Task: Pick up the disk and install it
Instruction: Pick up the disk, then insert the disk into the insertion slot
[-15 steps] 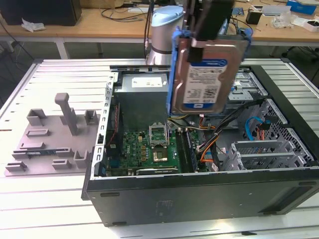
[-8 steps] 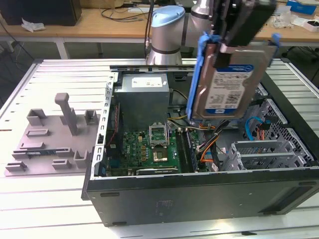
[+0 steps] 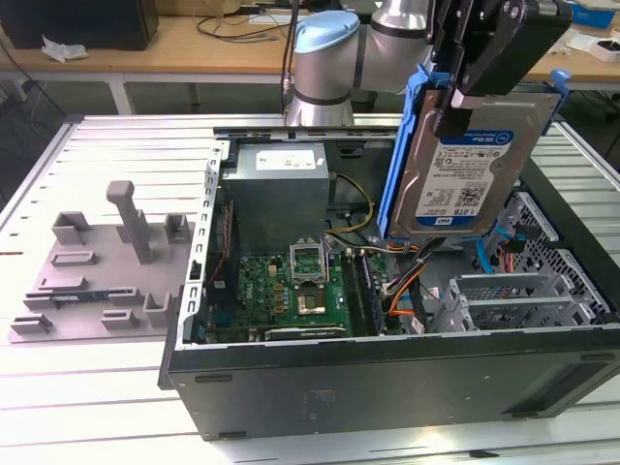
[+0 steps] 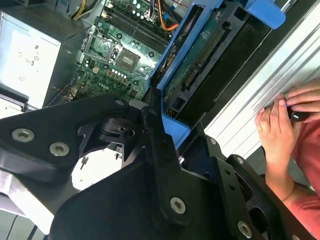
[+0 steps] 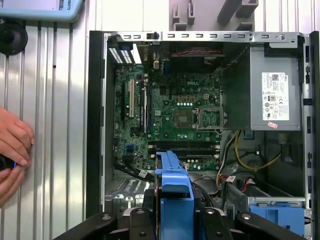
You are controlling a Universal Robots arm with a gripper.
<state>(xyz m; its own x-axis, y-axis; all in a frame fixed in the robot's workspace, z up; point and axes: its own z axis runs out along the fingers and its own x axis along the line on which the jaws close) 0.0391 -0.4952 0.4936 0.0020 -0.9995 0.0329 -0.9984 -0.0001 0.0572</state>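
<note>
The disk (image 3: 475,165), a silver hard drive with a white-and-blue label and a blue carrier frame, hangs tilted on edge above the open computer case (image 3: 387,373). My gripper (image 3: 449,114) is shut on it from above, one black finger lying across its labelled face. In the second wrist view the disk's (image 4: 200,65) circuit-board underside and blue frame stick out past my black fingers (image 4: 155,140). The first wrist view looks down the blue carrier edge (image 5: 175,190) onto the case interior. The disk hangs over the case's drive-bay end, clear of everything below.
Inside the case lie the green motherboard (image 3: 291,286), a grey box with a white label (image 3: 276,189), loose cables and a grey metal cage (image 3: 542,281) with a blue latch (image 5: 277,215). A grey fixture (image 3: 107,262) lies at the exterior view's left. A person's hand (image 4: 280,125) rests beside the case.
</note>
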